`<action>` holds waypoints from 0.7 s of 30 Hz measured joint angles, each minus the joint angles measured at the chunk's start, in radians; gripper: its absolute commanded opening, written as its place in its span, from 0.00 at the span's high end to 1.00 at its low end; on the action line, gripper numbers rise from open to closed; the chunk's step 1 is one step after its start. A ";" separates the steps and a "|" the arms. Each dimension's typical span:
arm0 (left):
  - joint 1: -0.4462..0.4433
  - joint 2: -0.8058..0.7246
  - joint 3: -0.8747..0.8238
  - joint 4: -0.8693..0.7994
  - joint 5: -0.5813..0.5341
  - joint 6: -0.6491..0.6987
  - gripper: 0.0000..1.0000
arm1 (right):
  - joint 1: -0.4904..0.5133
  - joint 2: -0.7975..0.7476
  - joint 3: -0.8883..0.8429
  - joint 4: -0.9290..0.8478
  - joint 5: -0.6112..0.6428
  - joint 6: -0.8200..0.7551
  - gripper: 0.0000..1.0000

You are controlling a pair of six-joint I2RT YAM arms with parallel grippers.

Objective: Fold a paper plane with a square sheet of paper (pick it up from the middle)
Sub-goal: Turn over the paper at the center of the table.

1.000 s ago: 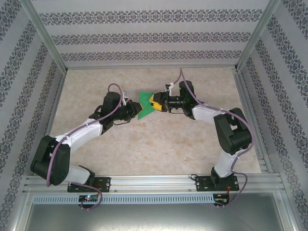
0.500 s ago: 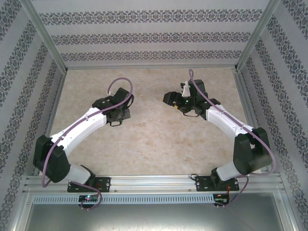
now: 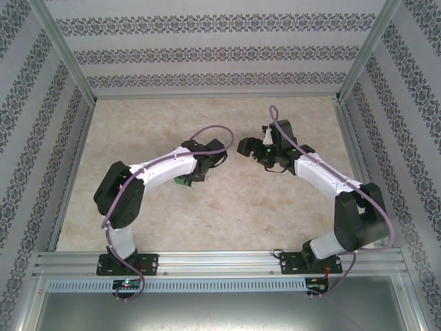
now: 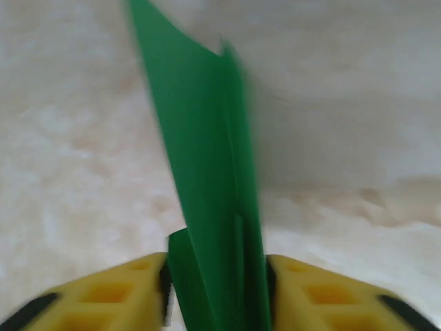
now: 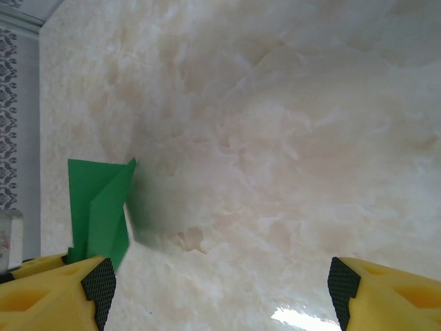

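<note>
The paper plane [image 4: 207, 172] is bright green paper folded into a narrow layered strip that stands up between the yellow fingers of my left gripper [image 4: 217, 265]. Its layers fill the gap, and the jaws stand part-way apart against both sides. From above, a small bit of the green paper [image 3: 182, 181] shows under my left gripper [image 3: 191, 174], left of the table's middle. My right gripper [image 3: 242, 146] hovers a short way to the right, wide open and empty. The right wrist view has the plane [image 5: 96, 207] off to the left of my right gripper [image 5: 219, 286], apart from it.
The beige marble-look tabletop [image 3: 227, 207] lies bare around both arms. Aluminium frame rails [image 3: 207, 262] run along the near edge, and patterned walls [image 3: 207, 55] close in the back and sides.
A second ago both grippers met at the green paper. The right gripper let go, opened and drew back right. The left arm swung round with the paper, and its jaws have spread wider.
</note>
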 measured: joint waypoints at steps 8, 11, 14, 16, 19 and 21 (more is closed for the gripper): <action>0.034 -0.075 -0.103 0.266 0.285 0.014 0.06 | 0.003 -0.026 -0.023 -0.007 0.024 -0.001 0.22; 0.096 -0.175 -0.193 0.346 0.356 0.004 0.01 | 0.046 -0.020 -0.021 -0.007 0.039 -0.019 0.29; 0.172 -0.288 -0.287 0.407 0.386 -0.021 0.00 | 0.137 0.027 0.010 -0.006 0.051 -0.046 0.36; 0.220 -0.356 -0.352 0.440 0.391 -0.043 0.00 | 0.203 0.074 0.043 -0.006 0.056 -0.060 0.41; 0.288 -0.442 -0.445 0.463 0.401 -0.074 0.00 | 0.303 0.163 0.111 -0.007 0.058 -0.077 0.52; 0.324 -0.484 -0.496 0.471 0.406 -0.093 0.00 | 0.356 0.224 0.161 -0.009 0.058 -0.081 0.57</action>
